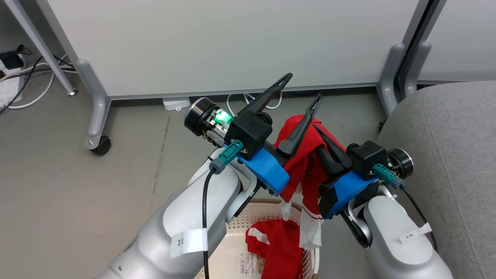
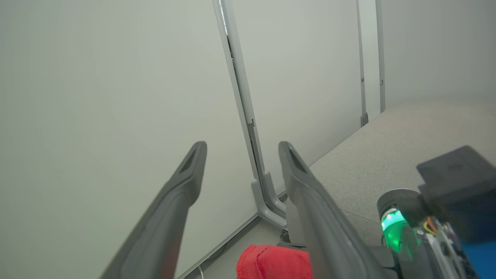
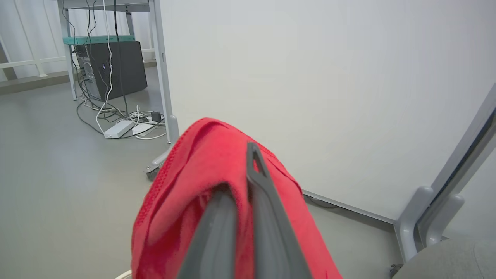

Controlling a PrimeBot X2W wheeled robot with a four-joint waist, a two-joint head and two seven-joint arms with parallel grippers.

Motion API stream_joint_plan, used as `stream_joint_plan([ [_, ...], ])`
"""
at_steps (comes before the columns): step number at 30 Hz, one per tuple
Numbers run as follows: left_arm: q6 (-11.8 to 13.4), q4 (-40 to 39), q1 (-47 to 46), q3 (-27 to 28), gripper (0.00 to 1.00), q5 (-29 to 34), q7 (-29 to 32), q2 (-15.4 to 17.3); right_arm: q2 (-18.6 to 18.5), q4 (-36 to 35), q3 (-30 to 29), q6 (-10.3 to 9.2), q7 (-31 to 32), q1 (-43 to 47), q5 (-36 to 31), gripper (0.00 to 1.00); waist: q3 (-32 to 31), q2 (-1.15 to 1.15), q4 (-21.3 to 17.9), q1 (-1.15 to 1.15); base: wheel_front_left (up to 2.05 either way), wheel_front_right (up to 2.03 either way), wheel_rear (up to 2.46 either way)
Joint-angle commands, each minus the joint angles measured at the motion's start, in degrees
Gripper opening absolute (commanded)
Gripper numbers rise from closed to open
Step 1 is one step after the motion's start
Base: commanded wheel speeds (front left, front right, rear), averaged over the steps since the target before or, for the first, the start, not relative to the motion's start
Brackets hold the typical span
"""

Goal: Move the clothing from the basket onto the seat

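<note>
Right tool (image 1: 323, 141) is clamped on a red garment (image 1: 302, 166) held up in the air. Its two dark fingers are pressed close together, with the cloth bunched over and around them. The garment hangs down from the grip, and its white-trimmed ends dangle just above the rim of the basket (image 1: 236, 224). A second red garment (image 1: 279, 240) with white bands lies inside the basket, beside a paper label (image 1: 250, 264) on its floor. Left tool (image 1: 304, 86) is spread wide and holds nothing; one finger lies against the lifted cloth, the other points toward the white partition (image 1: 232, 46). The grey seat (image 1: 445, 135) stands to the robot's right, near the basket — no clothing on the part in view.
</note>
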Motion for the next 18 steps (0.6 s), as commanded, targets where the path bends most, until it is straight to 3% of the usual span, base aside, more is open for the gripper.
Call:
stream_joint_plan([
  [1, 0.3, 0.0, 0.5, 0.1, 1.0, 0.4, -0.3, 0.0, 0.1, -0.5, -0.2, 0.01, -0.2, 0.0, 0.1, 0.0, 0.2, 0.0, -0.3, 0.0, 0.0, 0.0, 0.0],
  [18, -0.6, -0.3, 1.2, -0.7, 1.0, 1.6, -0.3, 0.0, -2.2, -4.8, -8.9, 0.01, -0.2, 1.8, -0.7, 0.0, 4.1, 0.0, -6.4, 0.0, 0.0, 0.0, 0.0],
])
